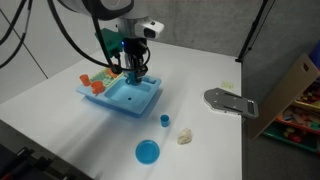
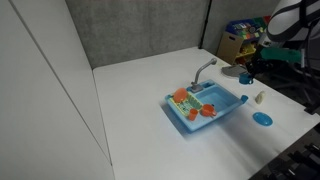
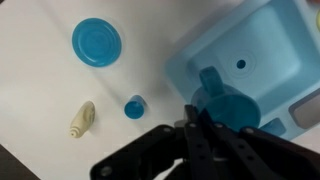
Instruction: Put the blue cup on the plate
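Note:
My gripper (image 1: 135,68) hangs beside the light-blue toy sink (image 1: 150,102). In the wrist view its jaws (image 3: 198,122) are closed together on the rim of the blue cup (image 3: 235,106), bright blue like the plate, high above the table. The plate (image 1: 147,152) lies flat on the white table in front of the sink; it also shows in the wrist view (image 3: 97,42) and in an exterior view (image 2: 262,118). A slightly darker small blue cup (image 1: 164,120) stands on the table between sink and plate, apart from the gripper; the wrist view shows it too (image 3: 135,107).
A cream toy bottle (image 1: 185,135) lies near the darker cup. Orange toys (image 1: 96,86) sit at the sink's far side. A grey flat piece (image 1: 230,102) lies on the table beyond, near a shelf of toys (image 1: 295,105).

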`<state>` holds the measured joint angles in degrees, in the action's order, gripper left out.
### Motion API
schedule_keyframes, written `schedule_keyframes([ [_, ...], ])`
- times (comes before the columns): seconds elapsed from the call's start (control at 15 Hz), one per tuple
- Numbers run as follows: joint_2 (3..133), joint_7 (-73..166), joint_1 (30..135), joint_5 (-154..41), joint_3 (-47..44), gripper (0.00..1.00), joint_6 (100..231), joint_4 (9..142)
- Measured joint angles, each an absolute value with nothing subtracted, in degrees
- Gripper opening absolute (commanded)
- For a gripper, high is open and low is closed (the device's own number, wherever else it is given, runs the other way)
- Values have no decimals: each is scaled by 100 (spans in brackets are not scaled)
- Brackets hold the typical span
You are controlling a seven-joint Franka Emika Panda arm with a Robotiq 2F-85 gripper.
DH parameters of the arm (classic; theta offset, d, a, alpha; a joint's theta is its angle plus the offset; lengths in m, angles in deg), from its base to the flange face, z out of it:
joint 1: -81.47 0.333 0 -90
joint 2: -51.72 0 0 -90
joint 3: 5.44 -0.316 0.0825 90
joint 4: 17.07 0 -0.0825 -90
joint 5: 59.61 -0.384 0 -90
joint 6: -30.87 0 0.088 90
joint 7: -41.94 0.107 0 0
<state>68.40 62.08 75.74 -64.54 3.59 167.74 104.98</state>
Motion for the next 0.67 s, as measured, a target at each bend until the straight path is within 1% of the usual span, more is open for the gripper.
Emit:
schedule_keyframes([
  [0.4, 7046, 6208, 7356, -6691, 528, 4, 17262, 10494],
  [0.47, 7070, 6208, 7337, -6723, 540, 5, 17302, 10494],
  [0.67, 7083, 6202, 7331, -6808, 519, 5, 17308, 10495],
])
